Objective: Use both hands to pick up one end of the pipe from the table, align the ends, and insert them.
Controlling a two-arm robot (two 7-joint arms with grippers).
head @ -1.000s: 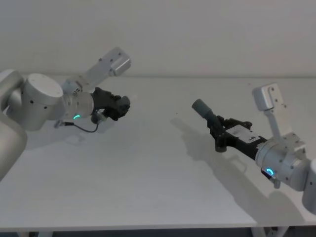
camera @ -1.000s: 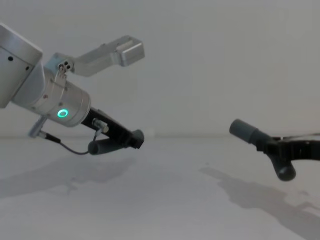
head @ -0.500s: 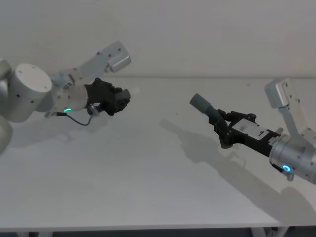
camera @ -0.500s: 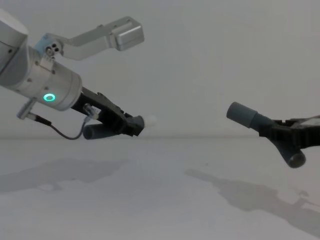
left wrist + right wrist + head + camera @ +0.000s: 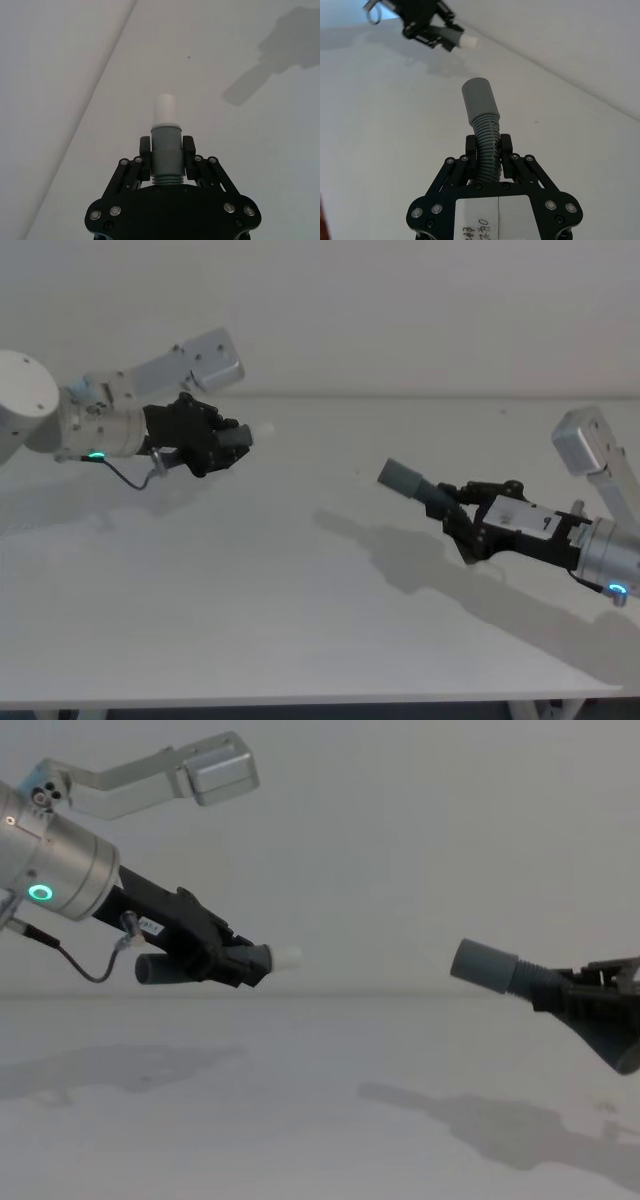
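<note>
Both pipe pieces are held in the air above the white table (image 5: 300, 620). My left gripper (image 5: 232, 440) (image 5: 166, 150) (image 5: 245, 963) is shut on one pipe piece (image 5: 165, 150), whose grey collar carries a whitish tip (image 5: 165, 110) (image 5: 287, 957) (image 5: 265, 429) pointing right. At the right, my right gripper (image 5: 462, 510) (image 5: 489, 149) (image 5: 560, 995) is shut on the ribbed part of the other pipe piece (image 5: 485, 140); its wider grey collar (image 5: 402, 480) (image 5: 483, 966) (image 5: 479, 102) points left toward the tip. A wide gap separates the two ends. The right wrist view also shows the left gripper and its tip (image 5: 470, 43) farther off.
The table's far edge (image 5: 400, 396) meets a plain pale wall. Its front edge (image 5: 300, 702) runs along the bottom of the head view. Shadows of both arms lie on the surface.
Both arms have drawn outward and lifted slightly. The left gripper has levelled its piece, tip now pointing more squarely right, and the right piece has tilted flatter toward it. Both grips are unchanged.
</note>
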